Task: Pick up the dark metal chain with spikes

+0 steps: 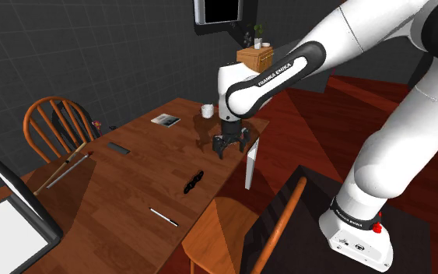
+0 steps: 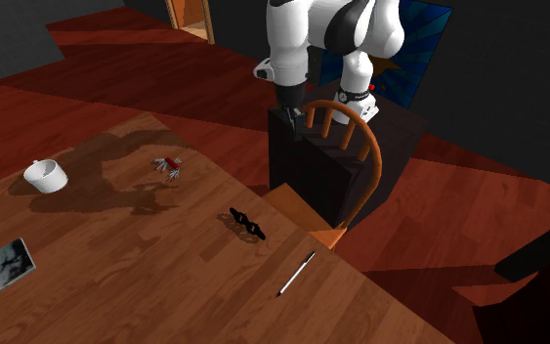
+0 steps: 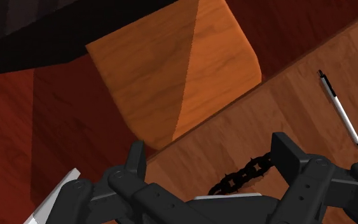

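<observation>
Jaws spread wide, spiked chain (image 3: 244,175) lying untouched on the table (image 3: 298,114) between them.

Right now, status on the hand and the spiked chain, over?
Hand open, empty, hovering. Spiked chain flat on table, untouched. Pen nearby, nothing blocking.

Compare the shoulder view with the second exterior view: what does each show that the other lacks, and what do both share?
Shoulder view, not the second exterior view: a spindle-back chair at that view's left, a wall screen and a dark flat bar on the table.
Second exterior view, not the shoulder view: a small red-and-white object near the cup, and a blue panel behind the arm.
Both: the spiked chain, the pen, the white cup and the wooden table.
</observation>
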You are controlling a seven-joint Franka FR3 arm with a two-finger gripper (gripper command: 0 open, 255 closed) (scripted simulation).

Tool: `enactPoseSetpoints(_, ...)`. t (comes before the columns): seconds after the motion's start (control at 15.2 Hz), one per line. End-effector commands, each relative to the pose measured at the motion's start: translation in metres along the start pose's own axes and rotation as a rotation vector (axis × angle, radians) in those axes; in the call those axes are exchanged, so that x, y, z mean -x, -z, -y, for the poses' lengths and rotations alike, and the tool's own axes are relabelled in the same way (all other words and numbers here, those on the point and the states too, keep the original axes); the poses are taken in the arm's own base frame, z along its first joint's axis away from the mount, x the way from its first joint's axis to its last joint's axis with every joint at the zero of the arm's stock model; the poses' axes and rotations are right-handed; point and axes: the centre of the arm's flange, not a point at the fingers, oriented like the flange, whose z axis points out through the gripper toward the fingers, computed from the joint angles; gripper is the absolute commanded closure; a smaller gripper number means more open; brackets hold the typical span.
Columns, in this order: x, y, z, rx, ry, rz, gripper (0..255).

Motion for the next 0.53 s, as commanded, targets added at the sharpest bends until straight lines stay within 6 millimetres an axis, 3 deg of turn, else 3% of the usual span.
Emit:
enactPoseSetpoints(0.0,-0.012,-0.021,0.012,-0.003,-0.023,-0.008,0)
enactPoseSetpoints(0.46,-0.059,-0.085,0.054,-0.009,-0.099,-0.032,0)
